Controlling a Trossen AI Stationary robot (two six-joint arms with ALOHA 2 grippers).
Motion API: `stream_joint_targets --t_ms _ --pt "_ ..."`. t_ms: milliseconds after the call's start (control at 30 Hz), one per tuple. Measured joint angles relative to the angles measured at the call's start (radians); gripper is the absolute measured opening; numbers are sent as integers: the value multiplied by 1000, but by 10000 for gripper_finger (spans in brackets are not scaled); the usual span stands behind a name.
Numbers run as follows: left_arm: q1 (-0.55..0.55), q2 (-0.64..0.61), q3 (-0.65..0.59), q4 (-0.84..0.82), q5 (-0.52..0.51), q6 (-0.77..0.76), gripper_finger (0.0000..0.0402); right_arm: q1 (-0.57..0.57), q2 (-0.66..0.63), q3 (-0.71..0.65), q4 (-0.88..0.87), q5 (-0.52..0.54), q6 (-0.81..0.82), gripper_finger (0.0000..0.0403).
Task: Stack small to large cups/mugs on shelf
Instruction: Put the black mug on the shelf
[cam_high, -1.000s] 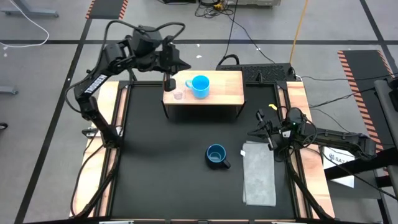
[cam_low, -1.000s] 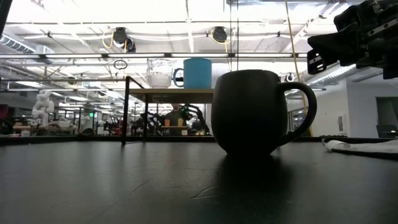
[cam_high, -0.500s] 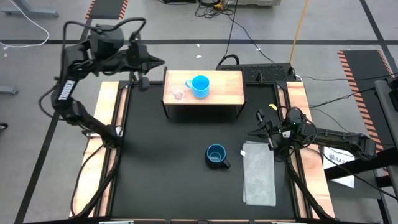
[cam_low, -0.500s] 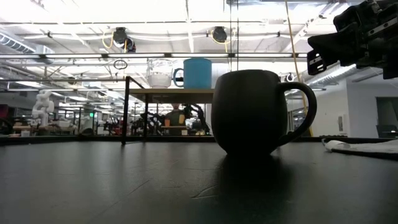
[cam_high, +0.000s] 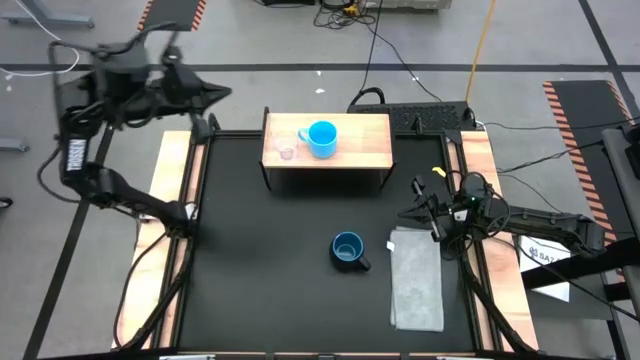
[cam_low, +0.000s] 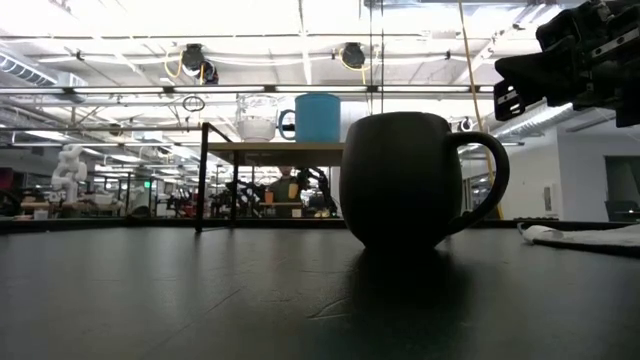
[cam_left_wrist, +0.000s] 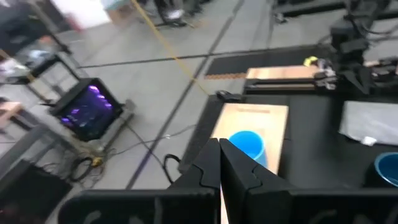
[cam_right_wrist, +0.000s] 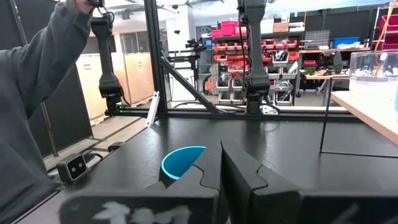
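Left gripper (cam_high: 205, 125) now left of shelf (cam_high: 370, 140)

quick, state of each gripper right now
left gripper: shut, empty, off the table's back-left corner.
right gripper: shut, empty, at the table's right edge.

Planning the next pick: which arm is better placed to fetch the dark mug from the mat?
Right. The right gripper sits beside the dark mug; the left gripper is off past the shelf.

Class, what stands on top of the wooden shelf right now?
On the shelf stand a tiny clear cup and a light-blue mug, side by side. The space beneath the shelf top is hidden from above.
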Motion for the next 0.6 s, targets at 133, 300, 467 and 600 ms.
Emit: stream_joint_targets --t_ms 133,300,467,600 --pt "5 -61 0 -24 -33 -50 0 0 0 0 0 0 0 0" --pt "5 -111 1 -85 -75 -105 0 0 0 0 1 0 0 0" --pt "5 -152 0 -162 -170 -143 0 0 0 0 2 0 0 0" --pt "5 -216 0 -211 -193 -173 0 0 0 0 1 0 0 0"
